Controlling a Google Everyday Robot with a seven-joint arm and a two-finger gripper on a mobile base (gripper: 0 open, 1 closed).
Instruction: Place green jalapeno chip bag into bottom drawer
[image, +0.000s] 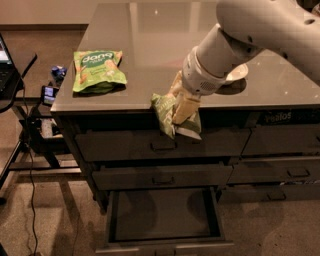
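My gripper is shut on the green jalapeno chip bag, a small dull olive-green crinkly bag with pale edges. The bag hangs in the air just past the counter's front edge, in front of the top drawer. The bottom drawer stands pulled open below it, dark and empty inside. My white arm reaches in from the upper right.
A brighter green "dang" bag lies on the grey counter at the left. A white bowl sits behind my arm. The middle drawer is closed. More drawers stand to the right. A black stand with cables is at the left.
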